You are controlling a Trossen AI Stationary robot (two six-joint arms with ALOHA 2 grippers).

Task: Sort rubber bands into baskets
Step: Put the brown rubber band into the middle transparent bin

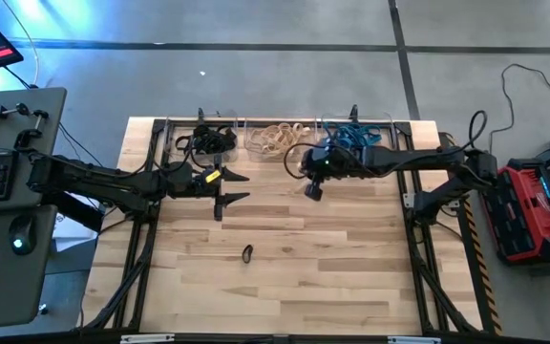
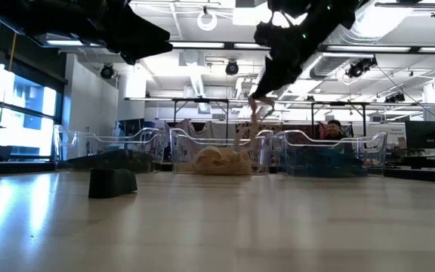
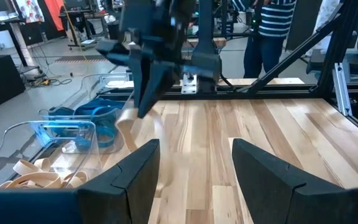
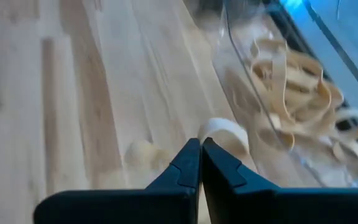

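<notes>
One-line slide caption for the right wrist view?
Right tool shut on a tan band above the table, beside the basket of tan bands.

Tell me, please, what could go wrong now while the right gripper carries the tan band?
1. The right gripper pinches only an edge of the tan rubber band; it may slip before reaching the middle basket.
2. The dangling band may catch the basket's rim.
3. One black rubber band remains loose on the table.
</notes>
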